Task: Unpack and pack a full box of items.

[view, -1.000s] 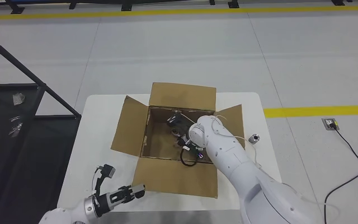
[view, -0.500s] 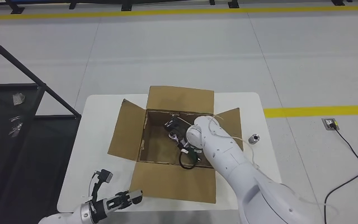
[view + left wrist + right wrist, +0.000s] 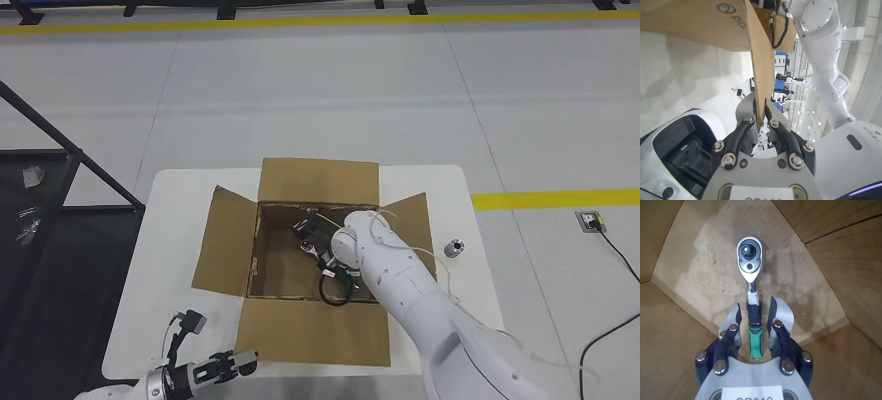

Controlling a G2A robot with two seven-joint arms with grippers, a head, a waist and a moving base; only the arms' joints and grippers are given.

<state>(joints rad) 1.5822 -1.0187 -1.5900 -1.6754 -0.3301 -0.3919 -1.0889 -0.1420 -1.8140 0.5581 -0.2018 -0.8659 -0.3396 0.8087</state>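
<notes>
An open cardboard box (image 3: 310, 330) stands in the middle of the white table (image 3: 170, 260). My left gripper (image 3: 761, 108) is shut on the corner of the box's near flap (image 3: 757, 66), at the table's near-left part (image 3: 240, 360). My right arm reaches down into the box. Its gripper (image 3: 755, 311) is open and straddles the handle of a ratchet wrench (image 3: 750, 256) with a green and black grip, which lies on the box floor. A small gap shows between each finger and the handle.
A small silver socket (image 3: 455, 246) stands on the table to the right of the box. All the box's flaps are folded outward. A black rack (image 3: 40, 260) borders the table's left side.
The left gripper has drawn back toward the table's near edge with the flap, and the box has slid a little nearer and turned slightly. The right arm shifted slightly left inside the box.
</notes>
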